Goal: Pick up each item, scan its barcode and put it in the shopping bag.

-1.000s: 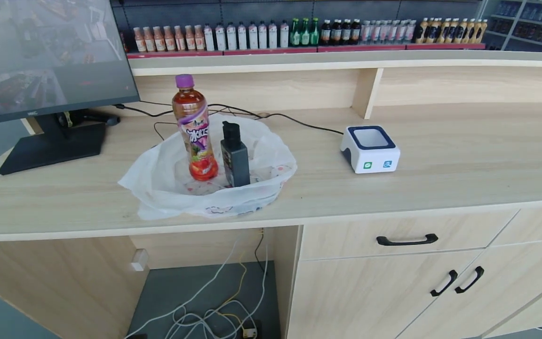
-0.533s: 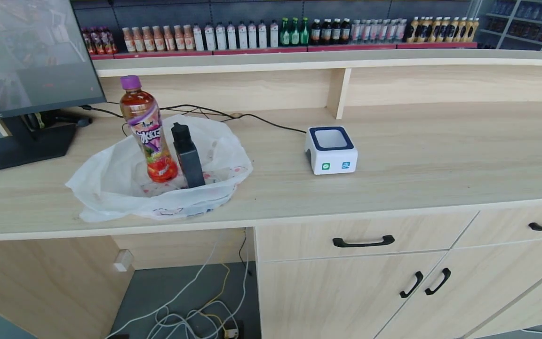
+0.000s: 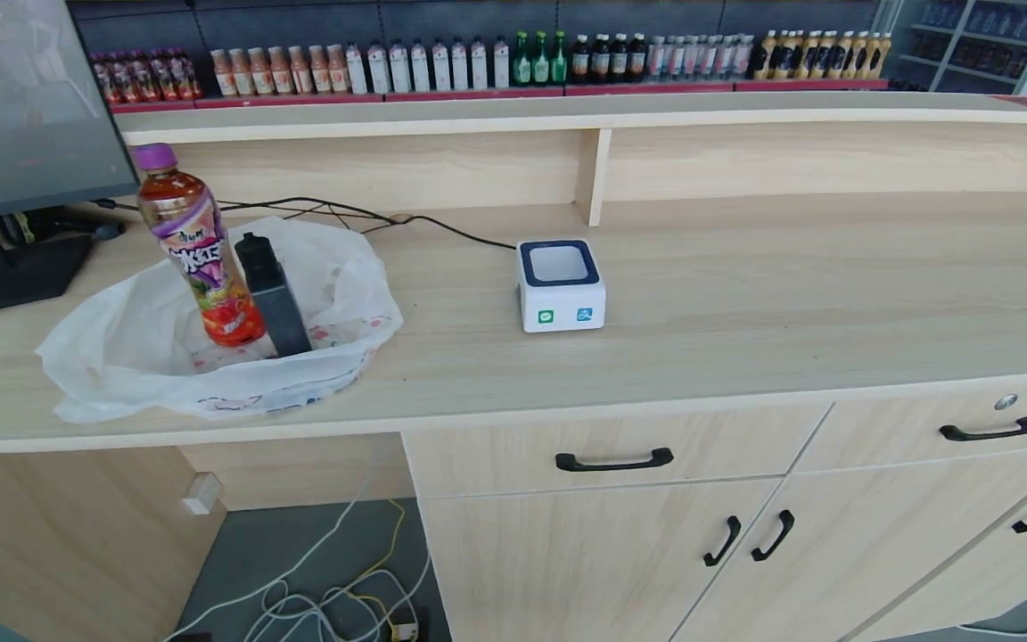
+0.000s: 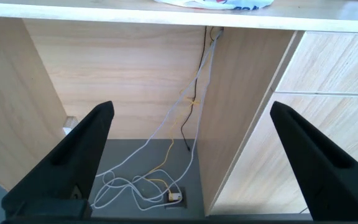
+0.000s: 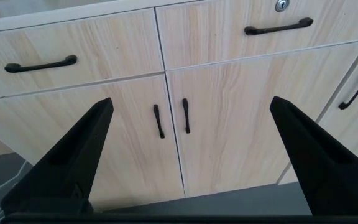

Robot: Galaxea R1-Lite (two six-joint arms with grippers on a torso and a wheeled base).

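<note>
A white shopping bag (image 3: 148,357) lies spread open on the wooden counter (image 3: 745,303) at the left. Inside it stand an orange-red drink bottle (image 3: 197,259) with a purple cap and a dark rectangular bottle (image 3: 273,299). A white barcode scanner (image 3: 560,285) with a blue-rimmed window sits near the counter's middle. My left gripper (image 4: 191,165) is open, low in front of the counter's knee space, with nothing between its fingers. My right gripper (image 5: 191,165) is open too, facing the cabinet doors (image 5: 173,118) below the counter.
A black monitor (image 3: 14,98) on a stand sits at the far left. Black cables (image 3: 362,214) run behind the bag to the scanner. Loose wires (image 4: 148,180) lie on the floor under the counter. Drawers with black handles (image 3: 613,461) front the counter. Bottle shelves (image 3: 513,62) line the back.
The whole head view has shifted: bag, bottles and scanner now appear further left, so the camera has moved sideways to the right. The things on the counter have not moved among themselves.
</note>
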